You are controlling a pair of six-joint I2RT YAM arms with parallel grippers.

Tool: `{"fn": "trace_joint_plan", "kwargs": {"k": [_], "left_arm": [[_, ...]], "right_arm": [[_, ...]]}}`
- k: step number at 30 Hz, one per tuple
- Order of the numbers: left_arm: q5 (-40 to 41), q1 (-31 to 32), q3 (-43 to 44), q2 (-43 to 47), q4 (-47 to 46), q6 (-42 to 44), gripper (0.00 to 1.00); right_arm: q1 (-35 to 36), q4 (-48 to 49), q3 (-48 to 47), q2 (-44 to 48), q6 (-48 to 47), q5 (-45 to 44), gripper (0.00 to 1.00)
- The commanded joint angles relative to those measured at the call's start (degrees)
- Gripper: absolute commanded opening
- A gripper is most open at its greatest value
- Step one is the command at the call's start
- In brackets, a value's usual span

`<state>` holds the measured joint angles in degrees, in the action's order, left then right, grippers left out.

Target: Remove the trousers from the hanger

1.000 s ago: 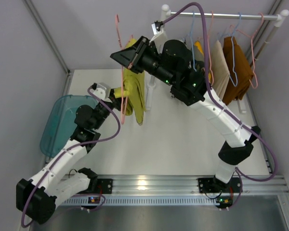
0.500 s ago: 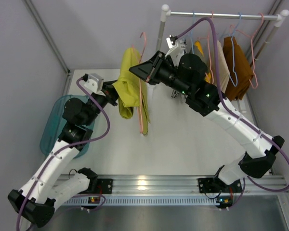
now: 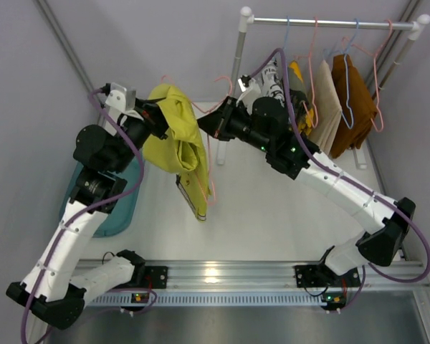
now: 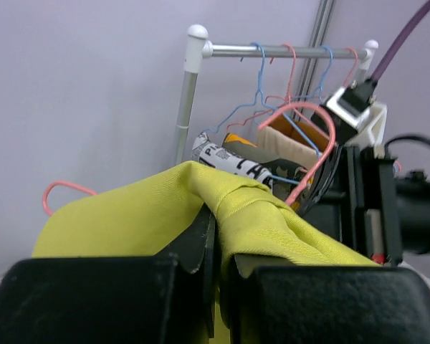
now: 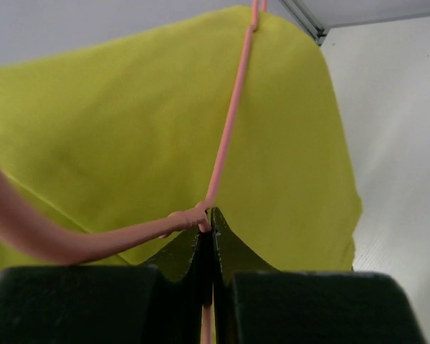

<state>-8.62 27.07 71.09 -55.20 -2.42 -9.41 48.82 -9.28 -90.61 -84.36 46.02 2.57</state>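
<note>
The yellow-green trousers (image 3: 173,147) hang bunched in the air, their striped waistband edge lowest. My left gripper (image 3: 156,118) is shut on a fold of them at their upper left; the left wrist view shows its jaws (image 4: 218,247) pinching the cloth (image 4: 129,215). My right gripper (image 3: 203,123) is shut on the thin pink hanger (image 3: 209,165), just right of the trousers. In the right wrist view the gripper (image 5: 210,229) clamps the wire (image 5: 233,107), which runs across the trousers (image 5: 129,143). I cannot tell whether the cloth still hangs over the wire.
A white clothes rack (image 3: 330,24) stands at the back right with blue and pink hangers, a beige garment (image 3: 328,100) and a brown one (image 3: 352,93). Its left post (image 3: 235,64) stands just behind my right gripper. A teal bin (image 3: 127,204) lies under my left arm.
My left gripper has pulled the trousers up and to the left, away from the rack. My right gripper has swung the hanger lower, and the cloth now bunches left of it.
</note>
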Motion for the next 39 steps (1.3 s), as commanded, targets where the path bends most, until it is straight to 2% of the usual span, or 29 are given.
{"fn": "trace_joint_plan", "kwargs": {"k": [1,12,17,21,23,28,33,39], "left_arm": [[1.5,0.0,10.4,-0.9,-10.4,-4.1,0.00],[9.1,0.0,30.8,-7.5,-4.9,-4.7,0.00],[14.8,-0.1,40.2,-10.5,-2.2,-0.4,0.00],[21.7,0.0,41.4,-9.4,-0.9,6.4,0.00],[24.8,0.0,40.0,-8.0,-0.8,8.9,0.00],[36.3,-1.8,30.4,-1.1,-4.2,22.8,0.00],[39.0,-9.3,15.9,9.6,-8.7,31.8,0.00],[43.3,-18.9,-4.4,22.4,-9.3,34.9,0.00]], "right_arm": [[-0.7,4.2,3.0,2.2,-1.5,-0.1,0.00],[-0.6,7.5,12.0,1.4,-2.4,-0.2,0.00],[-0.3,8.4,15.5,2.1,-2.9,-0.2,0.00],[-0.3,7.9,16.4,2.9,-3.7,-0.5,0.00],[-0.2,8.0,17.0,3.8,-4.0,-0.5,0.00],[-0.2,6.9,17.0,6.0,-5.0,-0.6,0.00],[-0.3,5.8,15.7,7.6,-6.6,-0.8,0.00],[-0.4,5.4,15.4,9.2,-9.2,0.2,0.00]]}}
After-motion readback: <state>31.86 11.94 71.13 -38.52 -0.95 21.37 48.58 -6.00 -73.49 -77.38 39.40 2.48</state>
